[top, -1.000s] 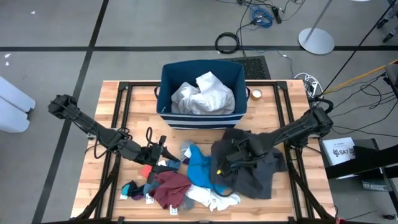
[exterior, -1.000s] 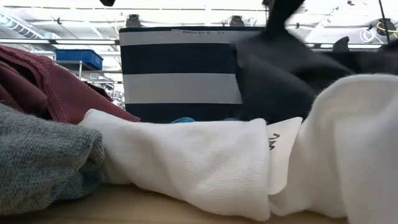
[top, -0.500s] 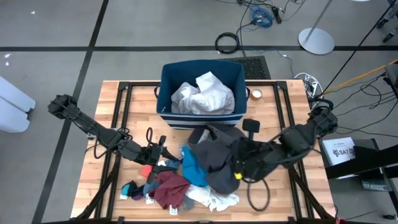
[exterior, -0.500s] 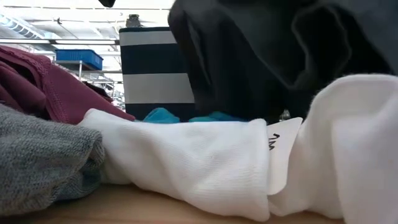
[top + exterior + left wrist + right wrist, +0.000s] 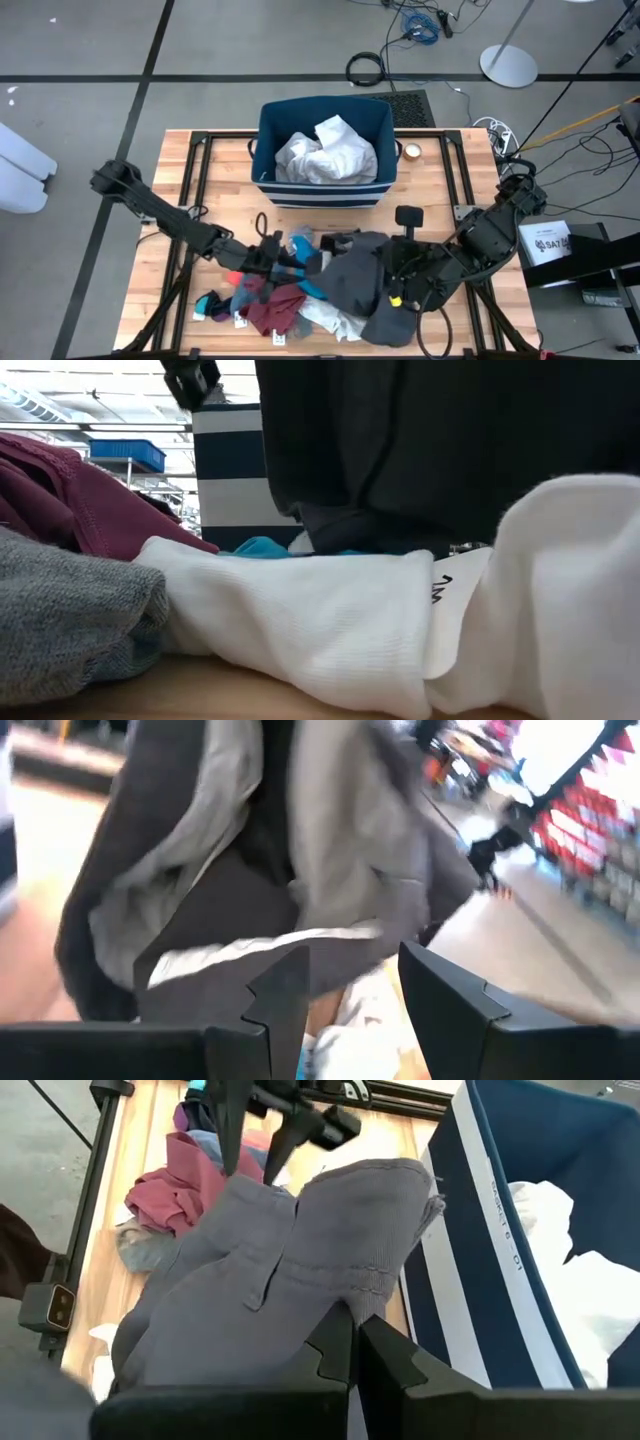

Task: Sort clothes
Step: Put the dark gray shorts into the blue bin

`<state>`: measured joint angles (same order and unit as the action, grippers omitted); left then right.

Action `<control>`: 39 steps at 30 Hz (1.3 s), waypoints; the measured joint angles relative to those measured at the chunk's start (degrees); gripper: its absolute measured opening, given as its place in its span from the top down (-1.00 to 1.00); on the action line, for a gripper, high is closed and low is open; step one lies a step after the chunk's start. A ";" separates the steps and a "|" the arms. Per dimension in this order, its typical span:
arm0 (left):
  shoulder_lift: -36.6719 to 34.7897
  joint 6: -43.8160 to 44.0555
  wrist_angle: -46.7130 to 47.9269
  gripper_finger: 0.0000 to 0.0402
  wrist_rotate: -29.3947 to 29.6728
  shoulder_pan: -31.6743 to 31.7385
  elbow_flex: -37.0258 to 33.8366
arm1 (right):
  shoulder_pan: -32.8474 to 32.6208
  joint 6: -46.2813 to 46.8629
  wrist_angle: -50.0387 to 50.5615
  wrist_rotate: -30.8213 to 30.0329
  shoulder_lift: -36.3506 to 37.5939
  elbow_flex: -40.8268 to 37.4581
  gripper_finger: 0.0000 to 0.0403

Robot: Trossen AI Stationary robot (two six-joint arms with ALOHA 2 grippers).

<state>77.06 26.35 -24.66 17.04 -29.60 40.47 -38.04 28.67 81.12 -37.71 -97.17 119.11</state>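
Dark grey garment dragged left over pile — left pincer advanced right.

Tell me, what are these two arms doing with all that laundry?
They are sorting clothes on a wooden table. The right gripper has its fingers shut on a big dark grey garment, draped over the heap of smaller pieces. The left gripper, fingers open, reaches toward that same garment from the other side. A striped navy bin at the back already holds white clothes.
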 joint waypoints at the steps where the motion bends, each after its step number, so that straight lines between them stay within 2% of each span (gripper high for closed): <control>1: 0.99 1.43 -1.09 0.18 0.20 0.02 0.00 | 0.02 0.09 0.04 0.11 0.00 0.00 1.00; 3: 1.87 -1.58 -1.71 0.18 -1.50 0.01 0.00 | 0.04 0.10 0.24 0.18 0.00 0.00 1.00; 7: 2.09 -14.17 -1.58 0.18 -6.01 -0.69 0.00 | 0.04 0.23 0.47 0.31 0.00 0.00 1.00; 14: 2.09 -23.92 -1.84 0.18 -4.80 -0.57 0.02 | 0.04 0.68 0.41 0.44 0.00 0.00 1.00; 16: 2.09 -24.15 -1.86 0.18 -1.77 -0.21 0.02 | 0.08 0.68 -0.02 0.41 0.00 0.00 1.00; 18: 2.09 -24.27 -2.27 0.18 -1.17 0.42 0.02 | 0.36 0.68 -0.35 0.39 -0.02 0.00 1.00; 22: 2.81 -23.75 -5.95 0.18 -6.53 1.07 0.09 | 1.81 0.85 -0.76 0.28 -0.57 0.02 1.00; 28: 3.19 -22.32 -8.13 0.18 -11.08 1.20 0.11 | 4.91 -0.18 -1.04 0.92 -1.91 0.02 1.00; 33: 3.22 -22.15 -4.01 0.18 -5.51 1.54 0.11 | 6.64 -2.95 -3.44 3.23 -2.59 0.02 1.00; 39: 3.23 -18.63 -2.66 0.18 -5.77 3.19 0.11 | 8.08 -4.54 -6.56 3.45 -2.71 0.02 1.00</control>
<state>80.29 7.72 -27.32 11.26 -26.41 40.58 -29.96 24.13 74.56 -34.26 -99.88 119.13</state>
